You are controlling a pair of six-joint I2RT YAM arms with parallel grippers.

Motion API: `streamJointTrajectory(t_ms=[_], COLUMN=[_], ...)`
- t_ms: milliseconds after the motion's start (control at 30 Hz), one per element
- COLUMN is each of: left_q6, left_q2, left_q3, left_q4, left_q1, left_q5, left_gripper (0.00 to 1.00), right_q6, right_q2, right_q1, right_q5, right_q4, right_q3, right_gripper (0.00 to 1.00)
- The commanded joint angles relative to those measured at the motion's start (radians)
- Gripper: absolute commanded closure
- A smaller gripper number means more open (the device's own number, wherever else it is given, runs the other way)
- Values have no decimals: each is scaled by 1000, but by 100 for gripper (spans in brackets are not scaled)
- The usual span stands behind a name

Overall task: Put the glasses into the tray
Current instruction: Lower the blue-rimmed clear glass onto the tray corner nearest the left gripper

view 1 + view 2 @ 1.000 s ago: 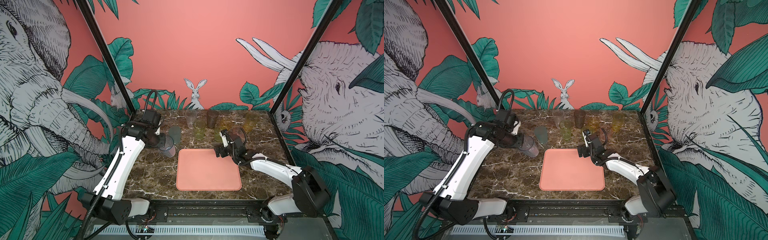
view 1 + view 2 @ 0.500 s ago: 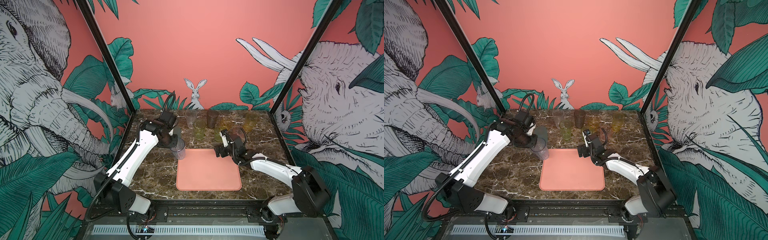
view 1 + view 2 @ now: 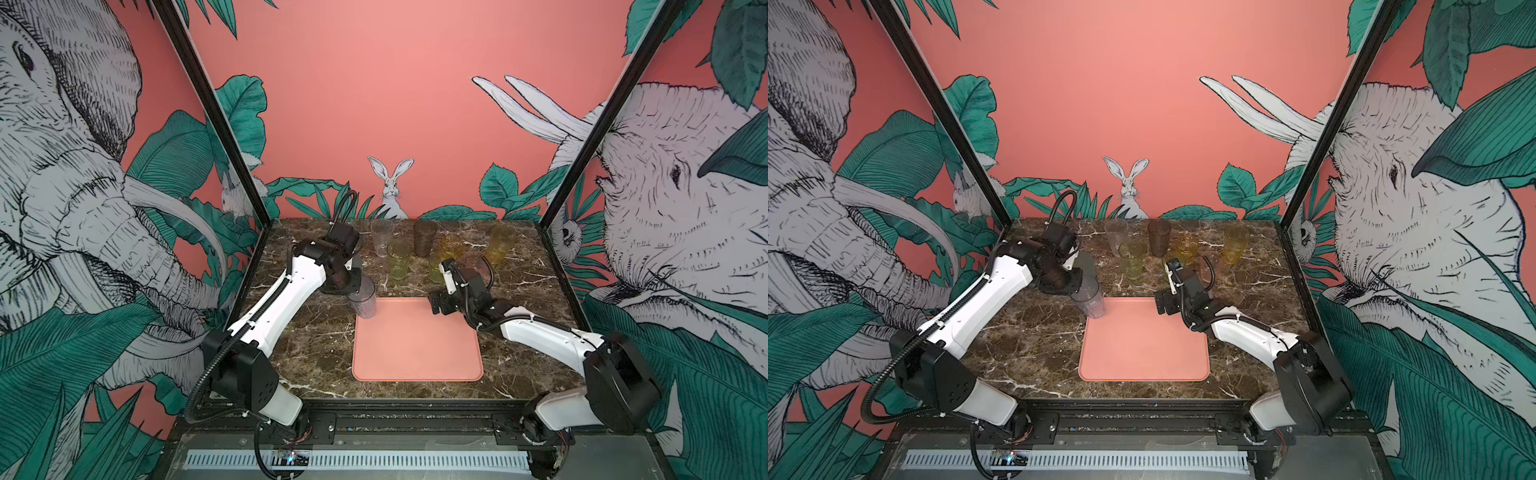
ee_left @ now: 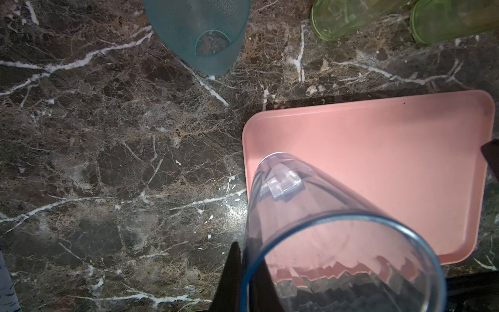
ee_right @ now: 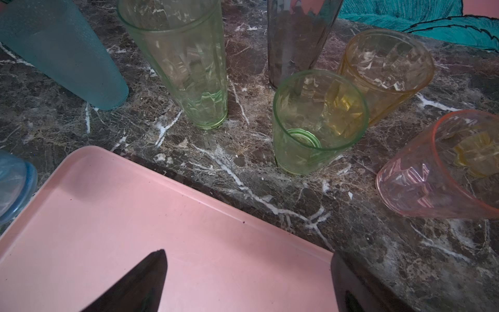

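- Shows the left gripper, off toward the left side of the table a second ago, now swung in to the far-left corner of the tray, with the grey-violet tumbler carried along.
- Shows the right gripper where it was, low over the tray's far edge, right of the middle.
- Pinches the grey-violet tumbler at its rim with the left fingers, one outside the wall and one inside, clamped tight on the plastic.
- Holds that tumbler tilted, rim toward the arm, base over the tray just inside its corner; cannot tell whether the base touches the tray floor.
- Spreads the right fingers wide, gripping nothing, with bare tray surface between them.
- Lies flat on the marble in the middle of the table, nearer the front edge: the tray, salmon-pink with a low rim.
- Stands upright behind the tray, along the back of the table: clear tumbler, smoky brown tumbler, tall amber tumbler, short amber tumbler.
- Stands closer to the tray's far edge, apart from it: tall yellow-green tumbler, short yellow-green tumbler, pink tumbler.
- Stands behind the left gripper, just beyond the tray's far-left corner: frosted blue-grey tumbler.
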Motion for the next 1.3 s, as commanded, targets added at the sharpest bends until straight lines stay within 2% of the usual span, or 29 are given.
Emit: streamJointTrajectory(t_ms=[0, 1267], left_q6=[-27, -57], left_q2=[10, 222], left_q3=[-9, 75], left_q4=[14, 41], left_q1=[-4, -3], left_q5=[-13, -23], left_gripper=[100, 100], right_q6=[8, 13], right_q2=[-8, 9], right_q1=[7, 7], right_q5=[11, 13], right_q4=[32, 21], right_q3=[-5, 4], right_gripper=[3, 3])
